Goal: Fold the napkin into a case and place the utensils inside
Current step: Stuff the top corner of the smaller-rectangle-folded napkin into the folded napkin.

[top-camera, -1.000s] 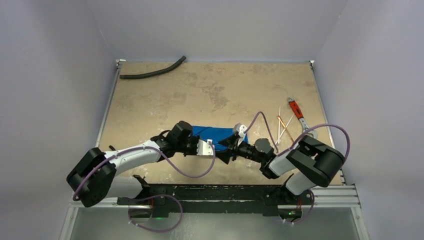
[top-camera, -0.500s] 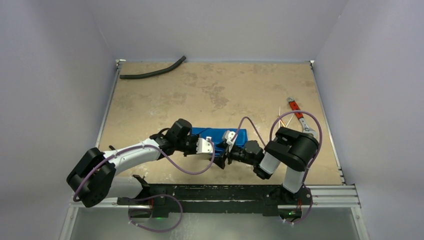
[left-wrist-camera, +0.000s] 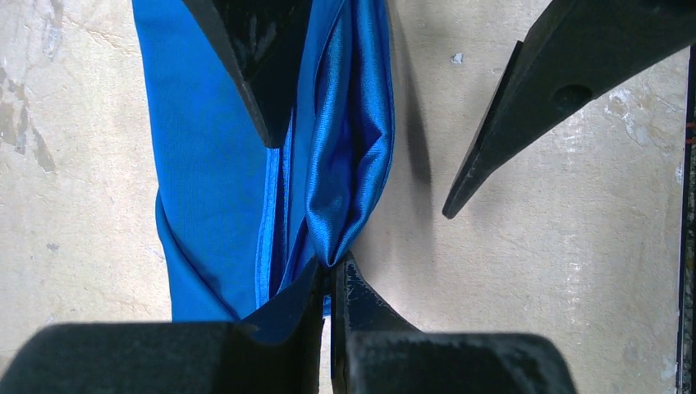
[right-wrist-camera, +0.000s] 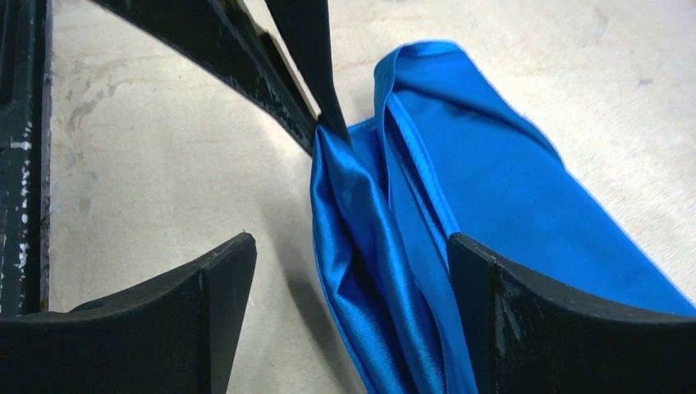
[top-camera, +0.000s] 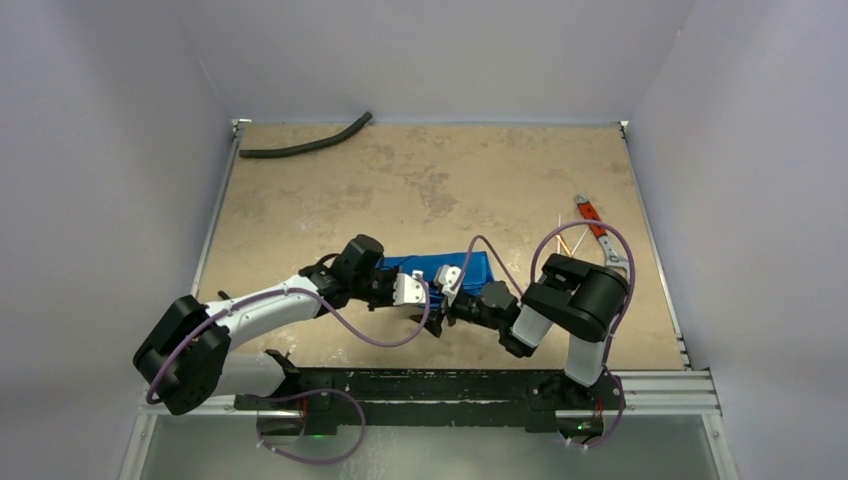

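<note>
- The right gripper [right-wrist-camera: 351, 250] has been swung left over the last second and its jaws spread wide. The loose fold of the napkin [top-camera: 475, 267] is now straddled, with nothing gripped.
- The left gripper [left-wrist-camera: 331, 275] is unchanged, its jaws pressed together and pinching the fold's end.
- The napkin lies folded oblong at mid-table [top-camera: 420, 180]. A re-grip to finish the fold is judged next.
- The utensils [top-camera: 561, 232] are left well apart at the right, not yet inserted.

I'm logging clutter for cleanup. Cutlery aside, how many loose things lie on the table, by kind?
Napkin: 1
Hose: 1
Wrench: 1
Total: 3
</note>
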Motion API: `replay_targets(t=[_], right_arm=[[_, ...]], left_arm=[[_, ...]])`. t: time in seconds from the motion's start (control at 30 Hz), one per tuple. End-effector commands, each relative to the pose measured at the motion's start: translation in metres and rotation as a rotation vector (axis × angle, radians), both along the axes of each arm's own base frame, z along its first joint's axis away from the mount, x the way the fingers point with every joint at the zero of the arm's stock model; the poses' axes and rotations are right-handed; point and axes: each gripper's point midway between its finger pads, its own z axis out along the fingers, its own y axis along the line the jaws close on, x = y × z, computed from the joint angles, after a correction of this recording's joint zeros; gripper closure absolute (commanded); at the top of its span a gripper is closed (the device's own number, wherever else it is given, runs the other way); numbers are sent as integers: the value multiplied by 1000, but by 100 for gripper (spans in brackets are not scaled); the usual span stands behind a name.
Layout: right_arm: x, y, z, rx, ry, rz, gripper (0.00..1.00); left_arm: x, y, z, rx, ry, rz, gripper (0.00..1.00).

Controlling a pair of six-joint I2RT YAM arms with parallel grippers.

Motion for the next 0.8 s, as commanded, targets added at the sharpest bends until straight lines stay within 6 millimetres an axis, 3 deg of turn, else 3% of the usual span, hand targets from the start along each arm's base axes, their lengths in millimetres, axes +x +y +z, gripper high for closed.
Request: replay_targets(t=[0.0,0.33,0.47,0.6,0.77], right_arm=[[9,8,171,518,-442,-16,13],[6,23,173,536,-450,50,27],[4,29,168,533,-433,81,42],[1,31,163,526,-421,104,64],[2,31,164,528,-418,102,77]], left_arm=[[3,-8,13,-48,11,-4,100],[6,-2,15,-49,8,16,100],[7,-2,17,-56,4,27,100],[8,0,16,-56,2,33,100],[9,1,17,-58,1,36,100]])
